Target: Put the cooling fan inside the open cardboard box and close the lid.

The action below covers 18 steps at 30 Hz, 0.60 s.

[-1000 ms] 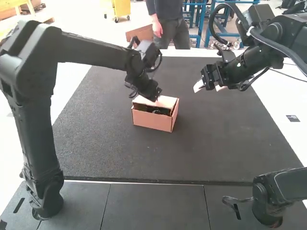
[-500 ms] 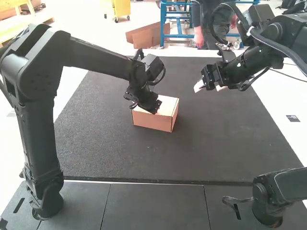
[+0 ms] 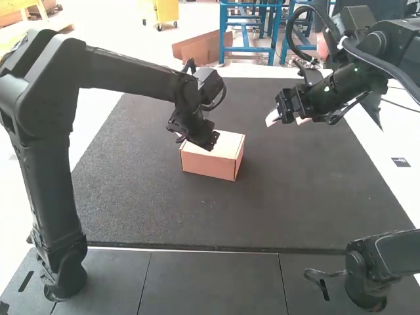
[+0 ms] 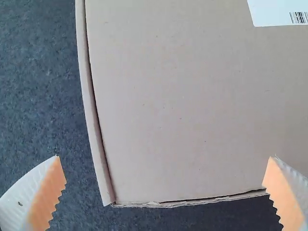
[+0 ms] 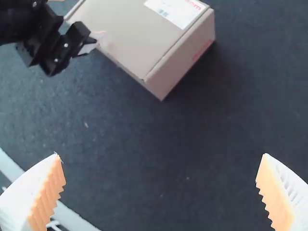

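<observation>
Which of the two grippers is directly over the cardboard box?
The left gripper: it is open, above the lid edge of the closed box. The right gripper hangs apart from it, over the bare mat to one side.

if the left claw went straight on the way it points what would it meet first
Most likely the shut lid of the box: the open left claw points down at it, close above.

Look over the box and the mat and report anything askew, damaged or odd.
Nothing stands out. The cardboard box sits on the black mat, its lid flat and shut, no dents or tears visible. The left gripper is open over the lid's edge; the right gripper hangs open, apart from the box.
</observation>
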Motion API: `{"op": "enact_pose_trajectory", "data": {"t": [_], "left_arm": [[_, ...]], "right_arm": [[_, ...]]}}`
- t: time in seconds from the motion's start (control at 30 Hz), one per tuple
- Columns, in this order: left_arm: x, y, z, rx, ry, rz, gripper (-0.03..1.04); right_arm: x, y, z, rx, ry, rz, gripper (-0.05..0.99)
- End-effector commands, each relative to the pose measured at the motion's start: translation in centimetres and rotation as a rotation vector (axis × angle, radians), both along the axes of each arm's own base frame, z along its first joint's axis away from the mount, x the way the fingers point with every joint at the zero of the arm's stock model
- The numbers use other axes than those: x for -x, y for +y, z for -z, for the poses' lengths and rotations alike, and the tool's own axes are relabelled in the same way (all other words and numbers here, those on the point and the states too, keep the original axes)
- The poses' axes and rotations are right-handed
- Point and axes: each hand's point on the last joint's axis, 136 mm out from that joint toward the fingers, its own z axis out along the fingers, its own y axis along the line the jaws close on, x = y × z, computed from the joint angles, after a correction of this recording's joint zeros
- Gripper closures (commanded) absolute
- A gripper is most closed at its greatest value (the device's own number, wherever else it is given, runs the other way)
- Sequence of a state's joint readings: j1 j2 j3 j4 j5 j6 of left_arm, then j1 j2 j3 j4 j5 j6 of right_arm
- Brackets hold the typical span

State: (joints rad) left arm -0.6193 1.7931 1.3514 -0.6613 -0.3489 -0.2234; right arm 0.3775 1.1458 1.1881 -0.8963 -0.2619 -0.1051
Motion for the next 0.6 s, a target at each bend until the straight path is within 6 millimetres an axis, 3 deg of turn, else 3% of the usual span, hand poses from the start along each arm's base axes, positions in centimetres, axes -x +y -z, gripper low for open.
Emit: {"op": "enact_pose_trajectory", "data": {"t": [0.0,0.27,0.4,0.57], "left_arm": [[-1.7,1.2,-4.8,0.056,-0.096,-0.056,0.04],[-1.5,2.7,-7.8,0.085,-0.136,-0.086,0.04],[-1.4,3.9,-9.9,0.133,-0.193,-0.131,0.04],[-2.6,6.5,-13.6,0.227,-0.396,-0.157,0.04]], "right_arm": [[-0.3,-0.3,-1.4,-0.017,-0.041,0.020,0.02],[-0.7,-0.1,-1.3,-0.028,-0.050,0.029,0.02],[-2.9,-0.3,-2.5,-0.071,-0.139,0.101,0.02],[-6.2,-3.4,-4.6,-0.087,-0.398,0.224,0.02]]}}
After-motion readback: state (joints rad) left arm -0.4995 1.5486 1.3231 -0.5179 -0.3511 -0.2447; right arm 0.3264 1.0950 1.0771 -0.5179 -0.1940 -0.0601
